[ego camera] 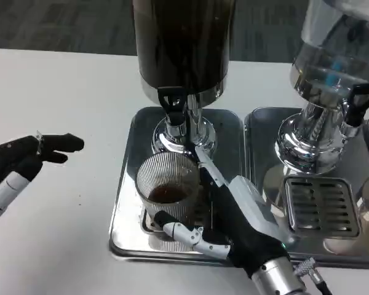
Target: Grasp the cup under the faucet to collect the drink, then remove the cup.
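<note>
A clear ribbed plastic cup [167, 184] stands on the steel drip tray [126, 203] directly below the black faucet [172, 103] of the dark drink dispenser [183, 43]. A little brown drink lies in the cup's bottom. My right hand [234, 218] wraps around the cup from the right, one finger along its far side and the thumb under its near side. My left hand [27, 157] hovers over the white table at the left, well away from the cup, holding nothing, its fingers loosely extended.
A second dispenser [332, 67] with a clear tank and black tap stands at the right on its own steel tray with a slotted grate [323, 206]. White table [61, 92] stretches to the left of the trays.
</note>
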Robot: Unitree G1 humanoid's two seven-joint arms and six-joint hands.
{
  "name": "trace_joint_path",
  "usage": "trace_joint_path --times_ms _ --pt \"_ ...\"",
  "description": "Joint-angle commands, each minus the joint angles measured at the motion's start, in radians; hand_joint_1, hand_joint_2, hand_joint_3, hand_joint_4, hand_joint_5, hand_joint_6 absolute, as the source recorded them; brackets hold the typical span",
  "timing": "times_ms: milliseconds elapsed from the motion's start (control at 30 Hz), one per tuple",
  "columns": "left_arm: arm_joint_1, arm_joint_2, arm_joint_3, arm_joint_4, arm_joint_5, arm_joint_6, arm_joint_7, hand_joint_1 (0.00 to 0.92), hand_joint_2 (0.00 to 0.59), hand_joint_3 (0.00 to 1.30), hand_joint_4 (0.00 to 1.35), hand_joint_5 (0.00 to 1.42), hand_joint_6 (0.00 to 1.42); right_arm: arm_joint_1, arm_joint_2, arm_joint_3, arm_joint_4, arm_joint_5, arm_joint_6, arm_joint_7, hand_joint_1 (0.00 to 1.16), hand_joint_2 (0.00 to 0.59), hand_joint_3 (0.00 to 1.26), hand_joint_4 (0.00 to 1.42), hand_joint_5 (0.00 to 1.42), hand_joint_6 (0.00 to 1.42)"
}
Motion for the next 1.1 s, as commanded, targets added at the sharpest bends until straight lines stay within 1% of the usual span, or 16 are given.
trace_joint_path --times_ms 33,133,167,200,300,400,467,533,667,700,767,867,933,967,1100 --pt "0.013 0.0 0.013 -0.009 -0.008 0.013 0.012 0.0 0.147 0.45 0.36 0.28 0.35 -0.014 -0.004 0.015 0.005 0.019 0.006 0.043 0.5 0.203 0.0 0.0 0.16 0.24" --pt "0.013 0.001 0.016 -0.008 -0.007 0.014 0.011 0.0 0.15 0.45 0.36 0.28 0.35 -0.022 -0.003 0.023 0.005 0.008 0.021 0.051 0.49 0.207 0.0 0.0 0.11 0.23" --pt "0.014 0.001 0.016 -0.008 -0.006 0.015 0.009 0.0 0.151 0.45 0.36 0.28 0.35 -0.027 -0.005 0.026 0.006 0.006 0.024 0.058 0.49 0.21 0.0 0.0 0.03 0.17" --pt "0.014 0.001 0.016 -0.008 -0.006 0.015 0.008 0.0 0.151 0.45 0.36 0.28 0.35 -0.025 -0.001 0.027 0.003 -0.001 0.03 0.049 0.49 0.208 0.0 0.0 0.01 0.16" --pt "0.017 0.002 0.016 -0.008 -0.005 0.016 0.007 0.0 0.155 0.45 0.36 0.28 0.35 -0.018 0.007 0.026 0.001 -0.01 0.021 0.013 0.47 0.208 0.0 0.0 0.0 0.14" --pt "0.019 0.003 0.017 -0.008 -0.004 0.017 0.007 0.0 0.157 0.45 0.36 0.29 0.35 -0.016 0.014 0.026 -0.001 -0.014 0.023 -0.005 0.47 0.21 0.0 0.0 0.0 0.16" --pt "0.02 0.003 0.018 -0.009 -0.003 0.017 0.007 0.0 0.159 0.45 0.36 0.29 0.35 -0.014 0.016 0.03 -0.004 -0.023 0.035 -0.01 0.46 0.21 0.0 0.0 0.0 0.16" --pt "0.02 0.003 0.018 -0.009 -0.002 0.016 0.008 0.0 0.159 0.45 0.36 0.29 0.35 -0.015 0.016 0.033 -0.006 -0.031 0.045 -0.011 0.46 0.214 0.0 0.0 0.06 0.2" --pt "0.019 0.004 0.019 -0.008 0.0 0.017 0.009 0.0 0.159 0.46 0.37 0.3 0.35 -0.009 0.021 0.038 -0.018 -0.049 0.069 -0.022 0.46 0.218 0.01 0.0 0.11 0.24" --pt "0.018 0.004 0.02 -0.008 0.0 0.017 0.009 0.0 0.16 0.46 0.37 0.3 0.35 -0.009 0.023 0.04 -0.021 -0.054 0.079 -0.023 0.46 0.218 0.02 0.01 0.13 0.26" --pt "0.017 0.005 0.02 -0.007 0.0 0.018 0.009 0.0 0.16 0.46 0.37 0.3 0.35 -0.014 0.023 0.041 -0.015 -0.049 0.078 -0.021 0.46 0.206 0.05 0.04 0.16 0.29" --pt "0.017 0.006 0.02 -0.006 0.001 0.018 0.009 0.0 0.164 0.46 0.37 0.3 0.36 -0.009 0.027 0.049 -0.024 -0.066 0.089 -0.043 0.46 0.219 0.09 0.09 0.2 0.32" --pt "0.017 0.005 0.021 -0.004 0.002 0.017 0.009 0.0 0.167 0.46 0.37 0.3 0.36 -0.01 0.029 0.049 -0.019 -0.058 0.084 -0.046 0.46 0.206 0.11 0.12 0.22 0.32" --pt "0.016 0.005 0.021 -0.003 0.002 0.017 0.009 0.0 0.168 0.46 0.37 0.3 0.36 -0.009 0.029 0.052 -0.022 -0.071 0.088 -0.059 0.46 0.213 0.12 0.12 0.24 0.32" --pt "0.016 0.004 0.022 -0.002 0.004 0.015 0.009 0.0 0.171 0.46 0.37 0.3 0.37 -0.005 0.032 0.059 -0.025 -0.087 0.099 -0.075 0.46 0.219 0.17 0.18 0.29 0.37"
